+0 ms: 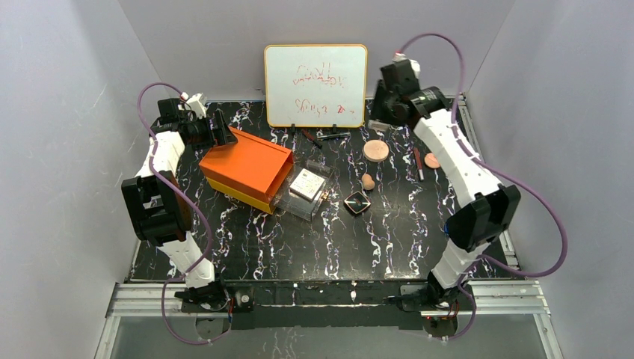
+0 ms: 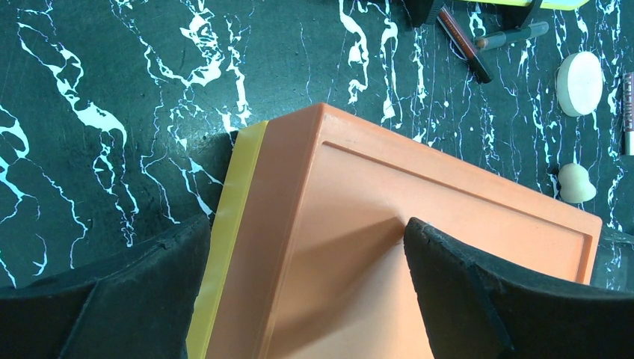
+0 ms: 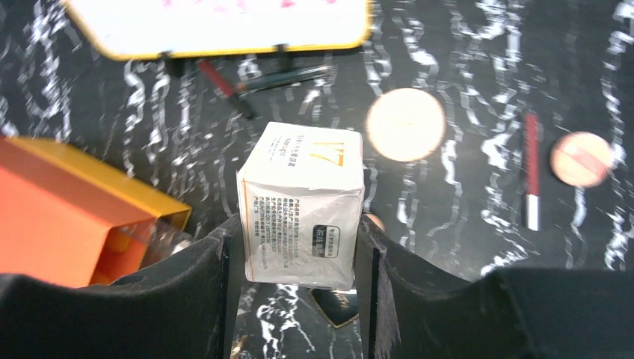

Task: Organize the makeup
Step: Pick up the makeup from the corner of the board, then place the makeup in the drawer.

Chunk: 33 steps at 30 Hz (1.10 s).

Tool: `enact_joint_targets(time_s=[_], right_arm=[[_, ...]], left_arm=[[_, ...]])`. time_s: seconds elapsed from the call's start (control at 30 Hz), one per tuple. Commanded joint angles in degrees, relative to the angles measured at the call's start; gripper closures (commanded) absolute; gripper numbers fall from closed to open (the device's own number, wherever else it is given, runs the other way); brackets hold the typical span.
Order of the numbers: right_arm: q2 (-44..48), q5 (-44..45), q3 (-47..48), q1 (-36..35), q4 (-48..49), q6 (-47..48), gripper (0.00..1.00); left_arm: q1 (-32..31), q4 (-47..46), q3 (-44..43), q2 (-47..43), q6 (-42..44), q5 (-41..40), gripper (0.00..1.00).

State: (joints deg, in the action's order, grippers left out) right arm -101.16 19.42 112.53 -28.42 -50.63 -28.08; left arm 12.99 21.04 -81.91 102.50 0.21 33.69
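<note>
My right gripper [image 1: 381,120] [image 3: 299,284] is raised over the back of the table, shut on a white printed box [image 3: 303,202]. My left gripper [image 1: 220,129] [image 2: 306,299] is open and straddles the back corner of the orange box [image 1: 247,168] [image 2: 419,194]. On the table lie a tan egg-shaped sponge [image 1: 368,181] [image 2: 576,183], a peach disc [image 1: 376,151] [image 3: 405,124], a smaller disc [image 1: 432,160] [image 3: 582,158], a black square compact [image 1: 357,203] [image 3: 336,305], dark sticks [image 1: 327,137] [image 2: 463,34] [image 3: 284,75] and a red pencil [image 1: 419,163] [image 3: 530,168].
The orange box's clear drawer [image 1: 299,198] is pulled out toward the table's middle, with a pale patterned square item [image 1: 307,183] in it. A whiteboard [image 1: 315,84] [image 3: 217,22] stands at the back edge. Grey walls close in both sides.
</note>
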Motion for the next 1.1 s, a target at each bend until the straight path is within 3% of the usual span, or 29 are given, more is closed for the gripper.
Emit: enact_joint_targets(time_s=[0.0, 0.3, 0.57, 0.8, 1.07], right_arm=[[-7.4, -2.1, 9.0, -6.7, -6.2, 3.9, 0.99], [-15.8, -7.8, 18.2, -21.2, -6.0, 8.2, 0.99], [-17.5, -7.4, 20.3, -27.2, -7.3, 12.1, 0.99], [-16.8, -0.2, 17.1, -31.1, -8.1, 16.2, 0.99], [-18.7, 14.9, 14.2, -36.4, -6.9, 22.2, 0.99]], left_arm=[[-0.2, 1.6, -1.1, -3.9, 0.4, -0.3, 0.02], [-0.2, 1.6, -1.0, -4.3, 0.3, -0.3, 0.02], [-0.2, 1.6, -0.8, -4.4, 0.2, -0.2, 0.01], [-0.2, 1.6, -0.8, -4.3, 0.2, -0.2, 0.02], [-0.2, 1.6, -0.9, -4.3, 0.3, -0.3, 0.02]])
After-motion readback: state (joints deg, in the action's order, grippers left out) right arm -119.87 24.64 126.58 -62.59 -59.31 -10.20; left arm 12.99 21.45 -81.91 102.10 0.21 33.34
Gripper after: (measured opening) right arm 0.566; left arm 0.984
